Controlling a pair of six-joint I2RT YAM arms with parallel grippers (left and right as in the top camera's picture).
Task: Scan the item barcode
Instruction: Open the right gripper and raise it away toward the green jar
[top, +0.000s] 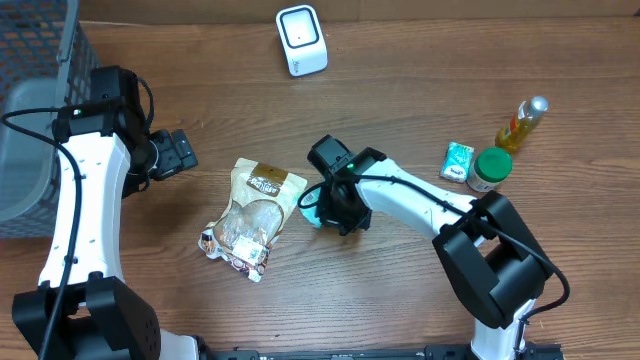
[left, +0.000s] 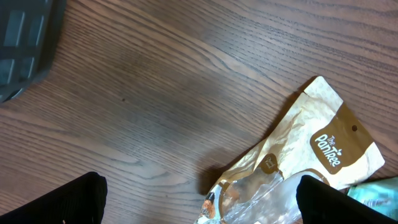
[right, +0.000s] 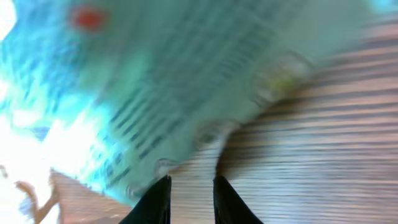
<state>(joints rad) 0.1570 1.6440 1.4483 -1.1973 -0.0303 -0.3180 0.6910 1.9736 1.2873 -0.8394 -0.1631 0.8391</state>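
Table (top: 420, 290) of wood, seen from above, with white scanner (top: 301, 40) standing near the far edge. Right gripper (top: 335, 212) lowered in the middle, directly over teal packet (top: 312, 216), which is mostly hidden under it. Brown snack bag (top: 252, 218) lying flat just beside the packet, on its left. Left gripper (top: 178, 152) well apart from both, near grey basket (top: 30, 150) at the left edge. On the right side green-lidded jar (top: 489, 168), small green pouch (top: 458, 161) just beside it, and bottle (top: 522, 122) of yellow liquid behind.

From the left wrist: left gripper (left: 200, 193) with jaws wide apart, holding nothing, only bare wood and one end of the snack bag (left: 311, 155) between them. Edge of the teal packet (left: 376, 191) at the right border.

From the right wrist: teal packet (right: 186, 81), blurred, filling the upper part and lying on the wood. Fingertips (right: 158, 199) close together, thin strip of table visible between. Cannot tell whether clamped on the packet's edge.
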